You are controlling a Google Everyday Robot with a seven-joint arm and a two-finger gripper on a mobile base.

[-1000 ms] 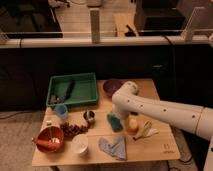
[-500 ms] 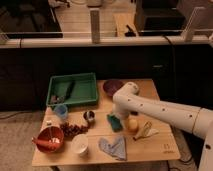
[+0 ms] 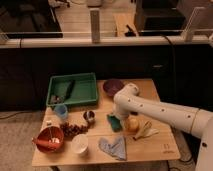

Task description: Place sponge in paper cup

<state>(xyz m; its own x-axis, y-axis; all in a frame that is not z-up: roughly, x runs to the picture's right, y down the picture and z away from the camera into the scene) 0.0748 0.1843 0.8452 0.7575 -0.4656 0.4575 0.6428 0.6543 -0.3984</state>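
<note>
the wooden surface [image 3: 165, 145] carries everything. the one white arm [image 3: 165, 114] reaches in from the right edge and bends down near the middle. a single green tray [image 3: 75, 76] fills the rear left corner, with a dark narrow item lying inside it. there are two bowls: a purple bowl [image 3: 113, 86] at the rear edge beside the tray and a red bowl [image 3: 49, 138] at the front left corner. one blue cloth [image 3: 114, 147] lies at the front edge.

there are three cups: the paper cup [image 3: 79, 143], white and wide-mouthed, near the front edge left of the cloth; a blue cup [image 3: 61, 111] by the left edge; and a small metal cup [image 3: 89, 116] toward the middle.

the gripper [image 3: 118, 119] is low over the middle of the surface, right at the one sponge [image 3: 113, 124], which shows on its left side. the sponge's long axis seems to run roughly rear to front. i cannot tell how far the gripper is open or whether it has hold of the sponge.

the paper cup lies to the front left of the gripper and apart from it, so the carry likely runs that way, passing in front of the metal cup.
</note>
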